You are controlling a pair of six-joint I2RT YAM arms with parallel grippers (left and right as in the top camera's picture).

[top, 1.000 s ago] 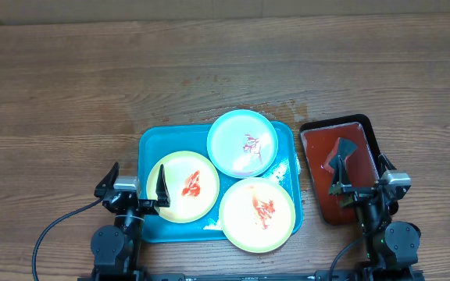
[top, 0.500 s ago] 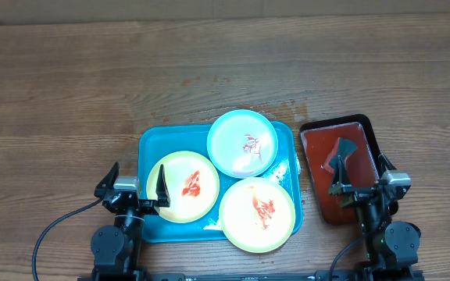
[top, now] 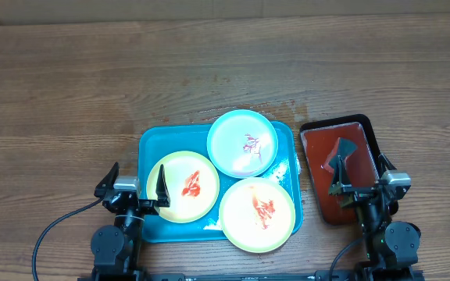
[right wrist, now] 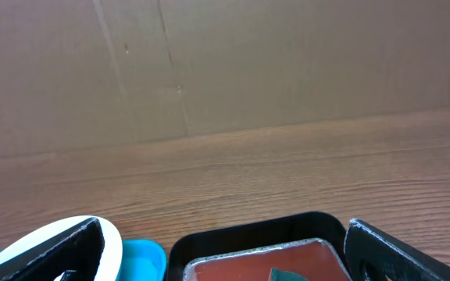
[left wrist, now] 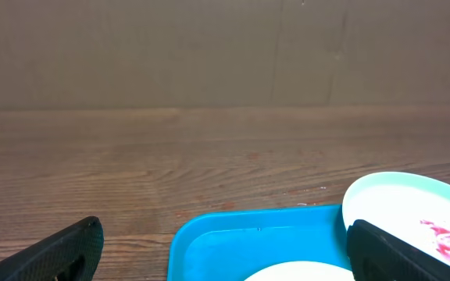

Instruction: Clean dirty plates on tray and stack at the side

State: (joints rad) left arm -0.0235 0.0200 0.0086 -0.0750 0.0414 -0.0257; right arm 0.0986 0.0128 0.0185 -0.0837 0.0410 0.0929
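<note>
The teal-blue tray (top: 153,140) lies at the table's front middle. On it lie three dirty plates with red smears: a light blue-white one (top: 233,152) at the back, a pale yellow one (top: 176,203) at front left, a pale yellow one (top: 241,222) at front right. My left gripper (top: 137,184) is open and empty over the tray's front left edge; the tray (left wrist: 264,242) and front left plate show between its fingers (left wrist: 61,254). My right gripper (top: 360,178) is open and empty above the black tray (top: 369,133).
The black tray with dark red inside (right wrist: 248,238) holds a dark green wedge-shaped sponge (top: 341,152). It stands just right of the teal tray. A brown cardboard wall (left wrist: 209,47) stands behind the wooden table (top: 92,78).
</note>
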